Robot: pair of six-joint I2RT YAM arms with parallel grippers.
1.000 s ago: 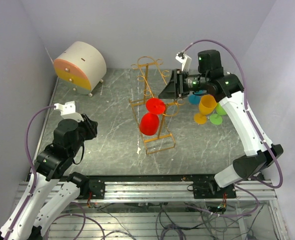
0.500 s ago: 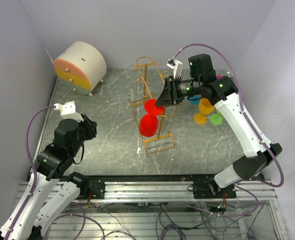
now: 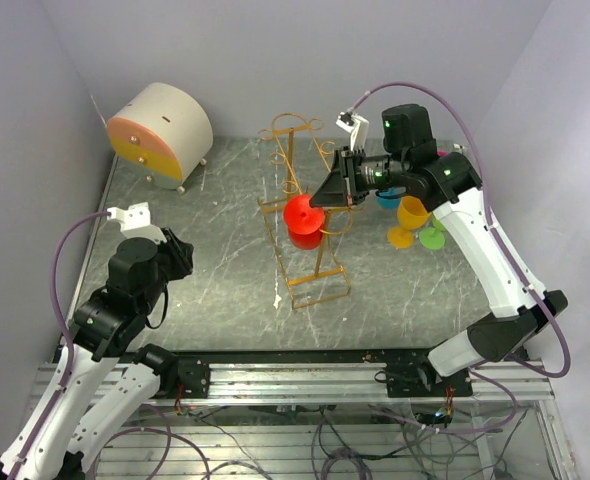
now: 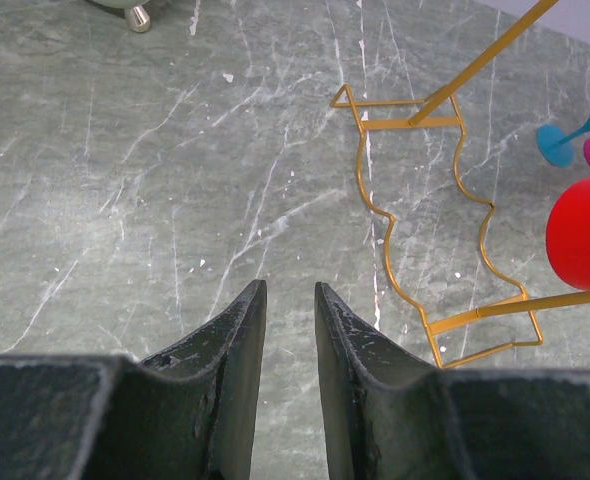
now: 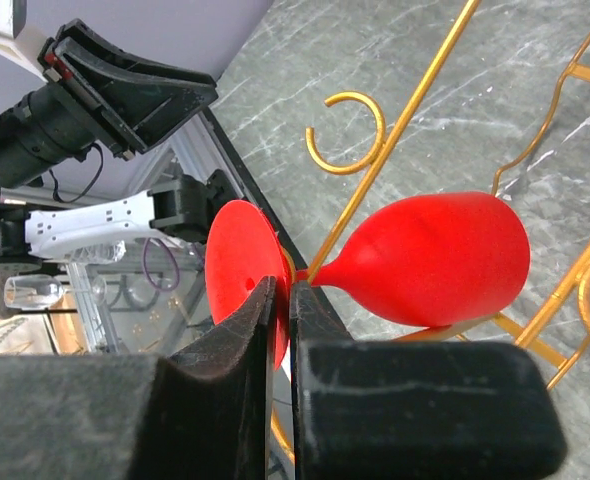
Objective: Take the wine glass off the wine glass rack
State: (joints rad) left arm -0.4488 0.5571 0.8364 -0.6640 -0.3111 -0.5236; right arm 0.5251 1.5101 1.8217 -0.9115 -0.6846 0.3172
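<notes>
Wine glass (image 5: 430, 262) stem pinched tight in right tool (image 5: 283, 290), bowl just beyond it.

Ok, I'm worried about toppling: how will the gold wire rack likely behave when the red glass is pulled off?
The wine glass rack is tall thin wire on a small base, so probably light and tippy. The wine glass hangs high up, so a sideways tug likely levers it.

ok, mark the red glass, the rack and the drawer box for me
red glass (image 5: 435, 260), right wrist view, on the bowl.
rack (image 5: 405, 120), right wrist view, on the slanted rod.
drawer box (image 3: 170, 115), top view, on its white top.
</notes>
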